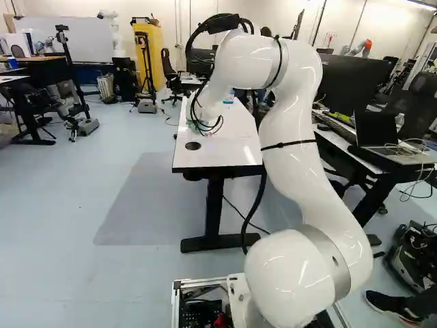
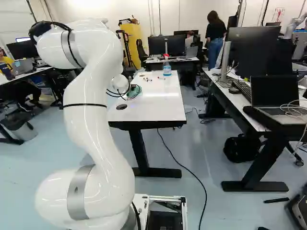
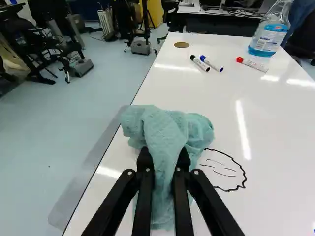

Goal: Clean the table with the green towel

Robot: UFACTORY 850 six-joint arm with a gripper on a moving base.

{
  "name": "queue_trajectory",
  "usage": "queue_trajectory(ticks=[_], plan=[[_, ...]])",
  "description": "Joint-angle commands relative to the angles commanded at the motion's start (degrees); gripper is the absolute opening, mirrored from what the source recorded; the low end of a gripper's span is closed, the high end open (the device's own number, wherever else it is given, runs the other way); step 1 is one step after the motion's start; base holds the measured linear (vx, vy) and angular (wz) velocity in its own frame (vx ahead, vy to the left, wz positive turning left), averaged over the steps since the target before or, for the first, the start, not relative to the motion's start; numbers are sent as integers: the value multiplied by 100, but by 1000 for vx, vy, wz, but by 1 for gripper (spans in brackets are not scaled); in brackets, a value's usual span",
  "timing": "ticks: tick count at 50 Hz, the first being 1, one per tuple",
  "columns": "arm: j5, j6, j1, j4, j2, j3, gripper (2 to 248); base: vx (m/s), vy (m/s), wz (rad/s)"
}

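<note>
The towel (image 3: 165,130) is pinched between both fingers of the tool (image 2: 128,92), its cloth bunched up ahead of the tips and also hanging down between them. In the wrist view, the towel is held by the tool (image 3: 164,152) over the white tabletop (image 3: 278,142), near one long edge; whether the surface is pressed by it cannot be told. Just beside the towel, on the side away from that edge, a wavy black outline (image 3: 245,173) is drawn, with short strokes inside it; part of it is hidden by the cloth.

Farther ahead, a black marker (image 3: 200,63) and a blue marker (image 3: 211,63) are laid side by side. A red marker (image 3: 252,64) is laid apart from them, near an upright spray bottle (image 3: 268,35) holding blue liquid. Beyond the black marker, a round disc (image 3: 181,44) is set in the tabletop.

The arm (image 1: 295,143) is reached out over the tabletop. At the right of the right base view, an open laptop (image 2: 275,93) is placed on another desk (image 2: 225,95).
</note>
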Motion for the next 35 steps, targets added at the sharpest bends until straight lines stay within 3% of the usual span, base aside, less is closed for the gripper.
queue_trajectory(ticks=[35], plan=[[-540, 0, 0, 0, 0, 0, 43, 0, 0, 0]])
